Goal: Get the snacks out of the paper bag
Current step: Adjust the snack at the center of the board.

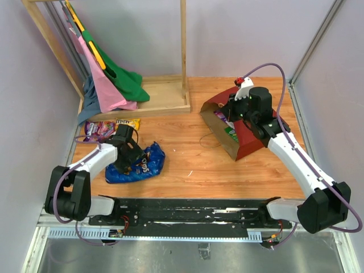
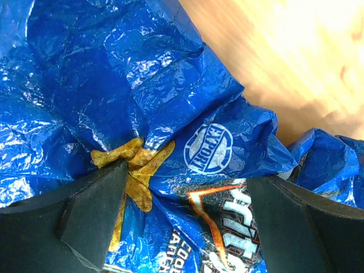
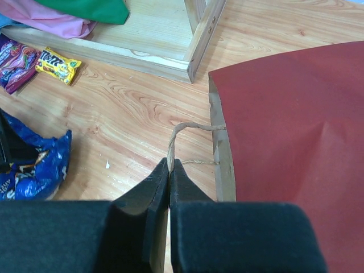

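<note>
Counter: pale wood, carries everything below.
Rack: wooden frame at the far left; a pink cloth and a green cloth hang from it down to its base.
Paper bag: lies on its side at the far right, dark red outside, brown inside, mouth facing left. A purple pack and a green pack show inside the mouth.
Chip bag: blue, crumpled, out on the counter near left, well apart from the paper bag.
Left claw: set wide, one finger either side of the chip bag's crumpled front; the left finger touches the foil.
Right claw: pinched tight on the string handle at the paper bag's mouth edge.
Purple packet: on the counter beside the rack base, far left.
Yellow packet: just beside the purple packet, on its right.
</note>
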### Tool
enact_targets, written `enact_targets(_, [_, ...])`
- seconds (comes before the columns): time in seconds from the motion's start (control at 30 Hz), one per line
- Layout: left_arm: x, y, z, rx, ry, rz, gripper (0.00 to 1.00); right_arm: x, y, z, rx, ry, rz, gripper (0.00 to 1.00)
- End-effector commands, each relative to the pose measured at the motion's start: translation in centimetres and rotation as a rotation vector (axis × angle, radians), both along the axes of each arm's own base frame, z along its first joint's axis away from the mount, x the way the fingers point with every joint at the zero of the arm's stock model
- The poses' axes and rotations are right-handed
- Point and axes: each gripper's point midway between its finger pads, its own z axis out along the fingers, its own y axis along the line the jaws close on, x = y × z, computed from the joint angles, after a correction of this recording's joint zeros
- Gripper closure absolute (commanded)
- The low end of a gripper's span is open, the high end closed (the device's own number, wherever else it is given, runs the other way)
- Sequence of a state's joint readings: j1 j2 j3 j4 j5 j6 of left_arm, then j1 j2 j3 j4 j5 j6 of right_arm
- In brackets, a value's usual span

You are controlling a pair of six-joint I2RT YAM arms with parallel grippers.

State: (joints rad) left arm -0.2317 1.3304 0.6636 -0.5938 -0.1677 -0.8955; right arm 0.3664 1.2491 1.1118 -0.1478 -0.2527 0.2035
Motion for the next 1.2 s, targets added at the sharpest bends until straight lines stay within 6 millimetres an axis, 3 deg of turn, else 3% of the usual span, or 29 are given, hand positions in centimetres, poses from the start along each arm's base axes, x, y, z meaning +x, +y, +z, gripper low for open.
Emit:
enact_targets(0.0, [-1.5, 5.5, -2.2, 0.142, 0.043, 0.199, 0.08, -0.4, 0.3, 1.6, -0.003, -0.052, 0.012, 0.96])
enact_targets(0.17, [-0.6, 9.1, -0.6, 0.181, -0.038, 0.348, 0.08, -0.4, 0.4, 1.6, 0.001, -0.050, 0.015, 0.96])
enact_targets(0.3, [2.2, 10.2, 3.5, 0.210, -0.185, 0.365, 0.05, -0.4, 0.5, 1.6, 0.007, -0.047, 0.018, 0.96])
enact_targets(0.43, [6.7, 7.2, 10.4, 0.093, -0.445, 0.112, 0.02, -0.3, 0.7, 1.6, 0.012, -0.044, 0.024, 0.96])
enact_targets(0.5, [7.3, 5.0, 13.5, 0.042, -0.547, -0.050, 0.02, -0.3, 0.8, 1.6, 0.018, -0.041, 0.024, 0.96])
enact_targets(0.57, [6.7, 3.0, 14.4, -0.013, -0.572, -0.147, 0.03, -0.2, 1.0, 1.4, 0.025, -0.037, 0.028, 0.96])
enact_targets(0.63, [5.3, 0.9, 13.2, -0.081, -0.542, -0.197, 0.14, -0.1, 1.2, 1.3, 0.034, -0.031, 0.035, 0.97])
enact_targets(0.73, [2.8, -2.2, 9.5, -0.193, -0.458, -0.257, 0.36, -0.1, 1.7, 1.1, 0.051, -0.020, 0.049, 0.97])
enact_targets(0.8, [1.5, -3.2, 6.9, -0.228, -0.407, -0.261, 0.42, 0.0, 2.1, 1.0, 0.056, -0.015, 0.058, 0.97])
enact_targets(0.9, [0.6, -2.8, 3.8, -0.228, -0.359, -0.203, 0.47, -0.2, 2.6, 0.9, 0.057, -0.010, 0.072, 0.97])
enact_targets(1.0, [0.1, -1.5, 2.1, -0.187, -0.314, -0.107, 0.52, -0.3, 2.5, 1.0, 0.044, -0.011, 0.073, 0.97])
enact_targets(1.17, [-0.8, 1.8, 1.2, -0.052, -0.240, 0.074, 0.40, -0.3, 2.3, 0.8, 0.034, -0.011, 0.064, 0.97])
